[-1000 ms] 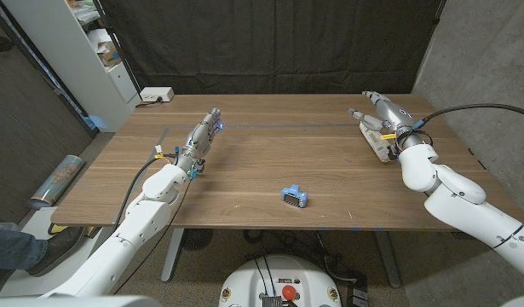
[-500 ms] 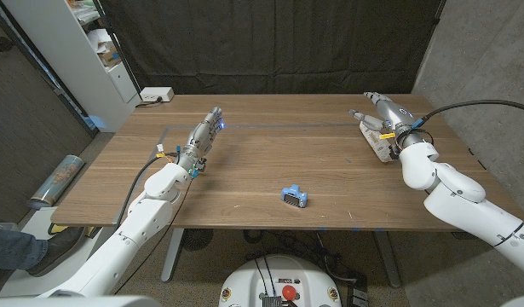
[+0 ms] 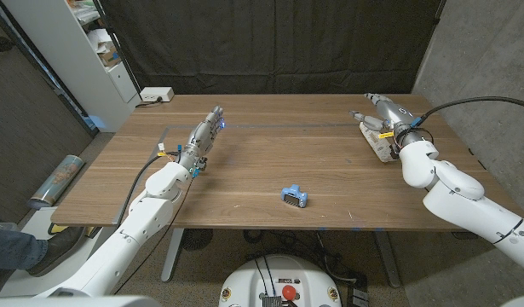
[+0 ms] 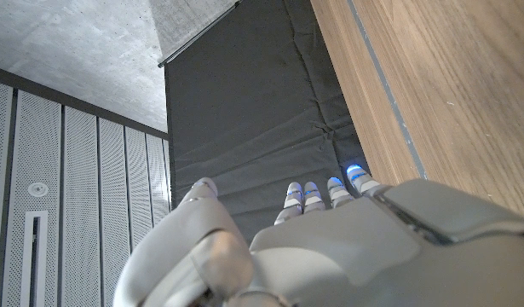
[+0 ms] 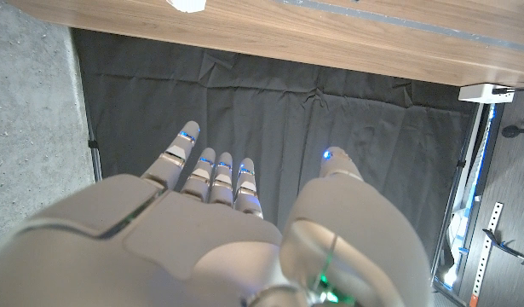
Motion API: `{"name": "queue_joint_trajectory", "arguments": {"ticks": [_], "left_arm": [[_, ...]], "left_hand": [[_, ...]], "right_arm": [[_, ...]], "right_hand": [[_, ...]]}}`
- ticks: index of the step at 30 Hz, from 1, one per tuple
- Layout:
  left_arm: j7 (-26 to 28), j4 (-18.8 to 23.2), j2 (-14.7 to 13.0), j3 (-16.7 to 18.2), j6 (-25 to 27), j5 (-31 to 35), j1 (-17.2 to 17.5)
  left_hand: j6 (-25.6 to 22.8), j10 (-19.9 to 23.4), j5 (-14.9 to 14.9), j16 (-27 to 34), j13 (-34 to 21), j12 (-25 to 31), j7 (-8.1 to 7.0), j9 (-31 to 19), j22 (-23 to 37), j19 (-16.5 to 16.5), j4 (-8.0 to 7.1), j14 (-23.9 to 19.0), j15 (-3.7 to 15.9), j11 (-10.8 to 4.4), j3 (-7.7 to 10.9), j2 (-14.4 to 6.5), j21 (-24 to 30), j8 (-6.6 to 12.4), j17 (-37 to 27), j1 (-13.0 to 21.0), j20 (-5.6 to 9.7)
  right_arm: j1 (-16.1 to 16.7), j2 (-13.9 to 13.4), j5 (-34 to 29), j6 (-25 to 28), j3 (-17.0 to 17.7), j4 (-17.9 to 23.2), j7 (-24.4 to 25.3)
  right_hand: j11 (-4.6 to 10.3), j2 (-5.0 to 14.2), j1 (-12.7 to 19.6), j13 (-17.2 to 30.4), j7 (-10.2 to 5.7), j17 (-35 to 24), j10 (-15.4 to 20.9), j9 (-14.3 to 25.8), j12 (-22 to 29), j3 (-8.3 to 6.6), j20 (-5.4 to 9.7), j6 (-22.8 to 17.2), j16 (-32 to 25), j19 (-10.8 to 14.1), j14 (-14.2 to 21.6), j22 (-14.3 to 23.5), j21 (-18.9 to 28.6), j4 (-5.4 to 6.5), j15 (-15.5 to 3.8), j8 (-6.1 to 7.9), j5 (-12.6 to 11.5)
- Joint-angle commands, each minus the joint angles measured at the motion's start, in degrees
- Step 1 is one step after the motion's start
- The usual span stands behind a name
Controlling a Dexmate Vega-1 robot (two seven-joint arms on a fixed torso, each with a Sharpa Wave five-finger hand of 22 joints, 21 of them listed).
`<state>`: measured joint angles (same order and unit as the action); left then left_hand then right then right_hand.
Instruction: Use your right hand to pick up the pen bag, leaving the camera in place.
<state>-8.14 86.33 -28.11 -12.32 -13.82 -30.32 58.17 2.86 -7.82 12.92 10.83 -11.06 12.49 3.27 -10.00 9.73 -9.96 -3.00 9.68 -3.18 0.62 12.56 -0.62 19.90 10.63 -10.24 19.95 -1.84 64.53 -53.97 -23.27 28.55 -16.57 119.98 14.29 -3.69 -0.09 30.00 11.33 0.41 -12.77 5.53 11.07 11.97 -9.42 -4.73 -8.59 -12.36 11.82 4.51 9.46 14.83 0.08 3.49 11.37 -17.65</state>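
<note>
Approach step, I judge. The right hand [image 3: 382, 116] has its fingers straight and apart, holding nothing, just beside what seems the pale pen bag [image 3: 377, 146] at the table's far right. Next it must lower and close on the bag; the blue camera [image 3: 294, 196] lies well apart.

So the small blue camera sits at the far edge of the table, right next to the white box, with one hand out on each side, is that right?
Not quite. The head view shows the small blue camera near the front edge of the table, about midway across, well apart from the white box at the far left corner. The rest holds: the left hand and the right hand are out on either side.
</note>
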Motion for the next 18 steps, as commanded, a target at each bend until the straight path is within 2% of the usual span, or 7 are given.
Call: {"name": "queue_joint_trajectory", "arguments": {"ticks": [1, 18], "left_arm": [[-0.29, -0.25, 0.1, -0.23, 0.18, 0.16, -0.3], [-0.75, -0.52, 0.19, 0.08, -0.52, -0.13, 0.18]], "left_hand": [[-0.51, 0.32, 0.0, 0.07, -0.15, -0.2, 0.03, -0.3, 0.31, -3.57, 0.2, 0.14, -0.01, 0.11, -0.06, -0.65, -0.18, 0.33, -0.25, -0.12, -0.47], [-0.59, 0.32, 0.01, 0.08, -0.16, -0.22, 0.09, -0.3, 0.32, -3.44, 0.24, 0.14, 0.0, 0.04, -0.12, -0.74, -0.47, 0.32, -0.26, -0.17, -0.49]], "right_arm": [[-0.87, -0.72, -0.44, 2.04, -0.97, 0.4, -1.07], [-2.33, -1.05, -1.43, 5.14, -3.35, 0.63, -2.31]], "right_hand": [[-0.19, -0.35, 0.13, 0.3, 0.19, -0.16, -0.08, 0.07, -0.14, -0.12, -0.32, -0.17, -0.35, 0.07, 0.19, 0.31, -0.24, -0.45, -0.02, 0.0, -0.23], [-0.28, -0.5, 0.16, 0.31, 0.19, -0.12, -0.06, 0.08, -0.16, -0.02, -0.66, -0.08, -0.33, 0.11, 0.26, 0.32, -0.6, -0.6, 0.11, -0.02, -0.19]]}}
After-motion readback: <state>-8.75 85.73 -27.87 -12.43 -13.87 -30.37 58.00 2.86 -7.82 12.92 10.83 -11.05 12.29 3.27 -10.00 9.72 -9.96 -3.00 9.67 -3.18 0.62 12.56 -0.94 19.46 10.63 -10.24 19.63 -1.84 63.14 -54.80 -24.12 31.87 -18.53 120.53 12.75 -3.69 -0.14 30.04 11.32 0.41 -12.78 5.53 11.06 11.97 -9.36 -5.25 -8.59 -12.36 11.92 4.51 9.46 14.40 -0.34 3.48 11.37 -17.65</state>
